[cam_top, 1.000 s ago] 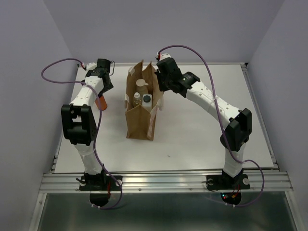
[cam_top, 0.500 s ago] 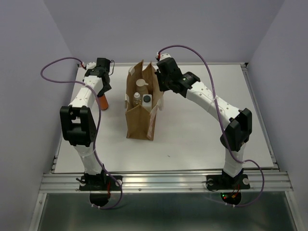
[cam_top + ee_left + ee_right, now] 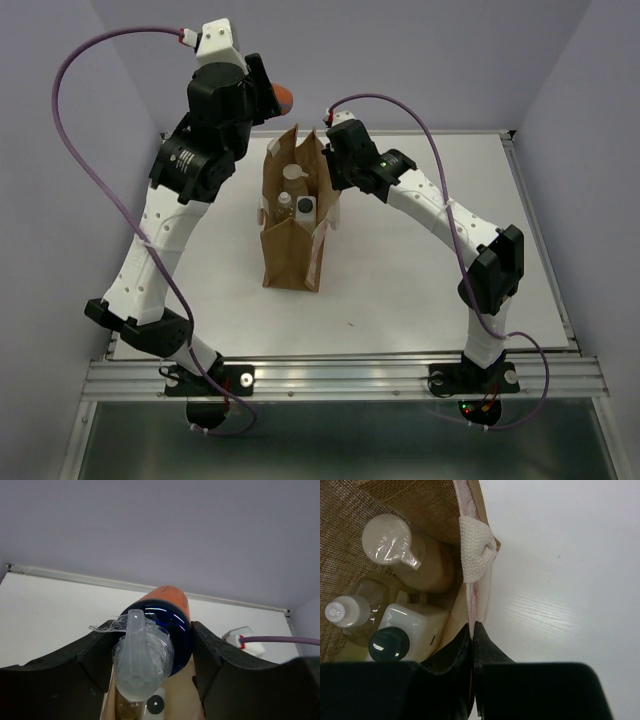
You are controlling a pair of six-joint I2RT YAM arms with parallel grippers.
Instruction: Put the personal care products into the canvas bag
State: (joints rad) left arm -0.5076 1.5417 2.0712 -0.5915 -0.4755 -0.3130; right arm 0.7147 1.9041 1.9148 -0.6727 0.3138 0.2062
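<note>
Aloft, left jaws pinch amber bottle [image 3: 170, 612]; right jaws pinch canvas bag [image 3: 290, 255] rim.

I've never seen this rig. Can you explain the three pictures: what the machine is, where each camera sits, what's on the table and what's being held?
It is two robot arms bolted at the near edge of a white table, each ending in a two-finger gripper. The wide picture is from a fixed camera above and behind them; the other two come from cameras on the wrists. On the table stands a brown bag. The left gripper, raised high near the bag's opening, clamps an amber bottle. The right gripper pinches the bag's rim. Its camera looks into the bag: a beige bottle, a squarish bottle with a black cap and a white-topped bottle are inside.
</note>
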